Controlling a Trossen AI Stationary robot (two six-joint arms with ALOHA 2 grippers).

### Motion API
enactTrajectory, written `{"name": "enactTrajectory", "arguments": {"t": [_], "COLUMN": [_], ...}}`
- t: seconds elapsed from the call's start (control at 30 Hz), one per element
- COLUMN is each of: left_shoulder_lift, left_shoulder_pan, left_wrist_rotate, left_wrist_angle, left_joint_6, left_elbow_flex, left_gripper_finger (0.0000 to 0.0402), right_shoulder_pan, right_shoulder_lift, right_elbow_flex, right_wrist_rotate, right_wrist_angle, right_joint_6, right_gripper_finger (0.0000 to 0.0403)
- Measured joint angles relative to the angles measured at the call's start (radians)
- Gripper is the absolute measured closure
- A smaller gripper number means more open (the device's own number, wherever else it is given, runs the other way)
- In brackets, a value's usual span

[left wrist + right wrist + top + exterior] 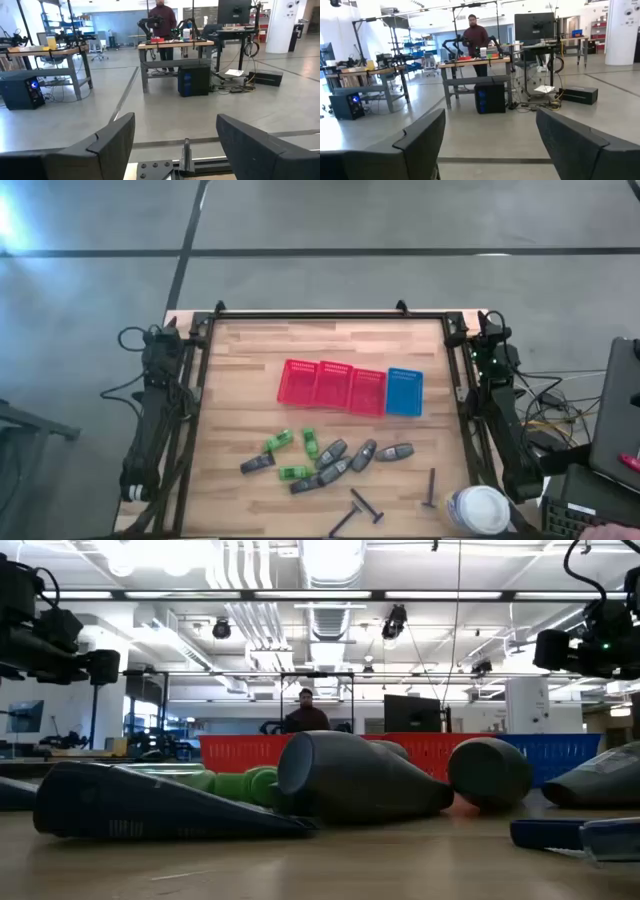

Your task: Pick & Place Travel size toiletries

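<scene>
1. The travel size toiletries (325, 465) lie in a loose heap on the tabletop (240, 360), toward its near edge and about midway between its side edges. Green bottles (279, 442) and grey tubes (363, 454) touch or overlap each other; the black razors (366, 506) lie apart, closest to the near edge.
2. Just beyond the heap, toward the middle of the tabletop, stands a row of three red baskets (333, 386) and one blue basket (404, 392).
3. A white round-lidded container (478, 509) sits at the near right corner, just beside one razor.
4. Likely trouble: the crowded tubes and bottles could be nudged or grabbed in pairs, since they touch. The thin razors lie flat and may slip from the fingers.
5. The left gripper (175, 145) waits at the tabletop's left edge, its fingers spread wide and empty, well apart from the heap.
6. The right gripper (490, 145) waits at the right edge, likewise spread and empty, well apart from every item.
</scene>
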Motion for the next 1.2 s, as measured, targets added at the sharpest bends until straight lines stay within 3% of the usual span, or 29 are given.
{"name": "enactTrajectory", "arguments": {"t": [1.2], "left_shoulder_lift": [0.0], "left_shoulder_pan": [0.0], "left_wrist_rotate": [0.0], "left_wrist_angle": [0.0], "left_joint_6": [0.0], "left_elbow_flex": [0.0], "left_gripper_finger": [0.0117], "right_shoulder_pan": [0.0], "right_shoulder_lift": [0.0], "right_elbow_flex": [0.0], "right_wrist_rotate": [0.0], "right_wrist_angle": [0.0], "right_joint_6": [0.0], "right_gripper_finger": [0.0183]}}
